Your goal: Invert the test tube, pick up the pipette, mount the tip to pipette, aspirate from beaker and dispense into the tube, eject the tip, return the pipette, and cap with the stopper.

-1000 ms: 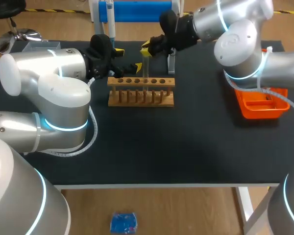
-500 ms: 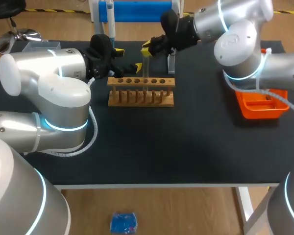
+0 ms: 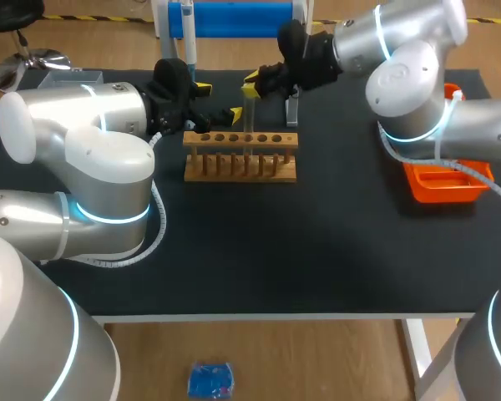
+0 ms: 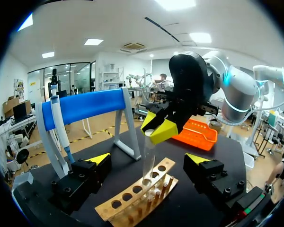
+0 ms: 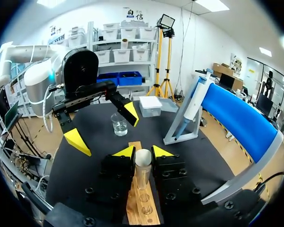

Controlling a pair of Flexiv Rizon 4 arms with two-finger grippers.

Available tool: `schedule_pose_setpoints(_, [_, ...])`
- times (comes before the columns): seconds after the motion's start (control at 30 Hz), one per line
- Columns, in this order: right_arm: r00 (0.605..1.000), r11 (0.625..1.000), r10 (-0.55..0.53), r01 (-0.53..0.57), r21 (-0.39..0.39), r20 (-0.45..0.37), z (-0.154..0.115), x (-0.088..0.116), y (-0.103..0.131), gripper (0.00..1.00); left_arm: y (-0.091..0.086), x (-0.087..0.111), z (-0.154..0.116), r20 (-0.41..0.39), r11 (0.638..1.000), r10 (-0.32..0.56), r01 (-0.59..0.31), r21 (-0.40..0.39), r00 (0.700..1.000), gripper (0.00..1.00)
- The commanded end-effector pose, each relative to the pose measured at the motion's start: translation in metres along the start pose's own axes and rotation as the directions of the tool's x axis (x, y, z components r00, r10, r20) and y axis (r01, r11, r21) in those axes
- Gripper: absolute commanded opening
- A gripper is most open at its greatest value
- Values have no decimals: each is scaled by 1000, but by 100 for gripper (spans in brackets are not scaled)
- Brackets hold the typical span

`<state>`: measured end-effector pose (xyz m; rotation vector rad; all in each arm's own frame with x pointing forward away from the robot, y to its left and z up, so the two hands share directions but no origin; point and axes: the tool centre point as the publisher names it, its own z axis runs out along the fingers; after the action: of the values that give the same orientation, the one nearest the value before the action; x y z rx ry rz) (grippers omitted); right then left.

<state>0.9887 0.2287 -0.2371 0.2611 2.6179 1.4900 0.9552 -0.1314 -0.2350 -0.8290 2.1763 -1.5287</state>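
The rack (image 3: 240, 155) is sitting in the middle of the table and is not shifting at all over the last second. The tube (image 3: 249, 117) is standing upright in it, lower end down among the rack's holes, upper end rising clear above the top bar. It is showing no plain lift.

The right gripper (image 5: 143, 152) is clamping the tube's upper end between its two yellow tips, one on each side. What is changing is small. This gripper is creeping a touch toward the far right, and the right arm's elbow is swinging outward, uncovering more of the orange tray (image 3: 447, 180) beside it. I am reading that as the tube being settled in the rack just before the grip lets go, and everything after it is still waiting.

The left gripper (image 4: 147, 160) is hanging just beside the rack's far left end, jaws wide apart, holding nothing and not moving between frames. It is facing the tube, perhaps waiting to take it or steady it.

Beyond the rack the beaker (image 5: 119, 124) is standing untouched. Farthest off, the pipette (image 4: 60, 125) is hanging on its blue stand, not yet picked up.

The risk now is the tube catching in its hole if the lowering is going sideways rather than straight down.
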Motion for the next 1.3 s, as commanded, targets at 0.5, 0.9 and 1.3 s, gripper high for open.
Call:
schedule_pose_setpoints(0.5, [1000,998,-19,20,-60,23,-13,3,-1,100,1,0,2,0,1000,0,0,5,1000,100])
schedule_pose_setpoints(0.9, [997,962,-72,58,-265,-43,-41,10,21,100,1,0,2,0,1000,0,0,5,1000,100])
schedule_pose_setpoints(1.3, [977,933,-139,73,-354,-164,-41,18,26,0,1,0,2,0,1000,0,0,5,1000,100])
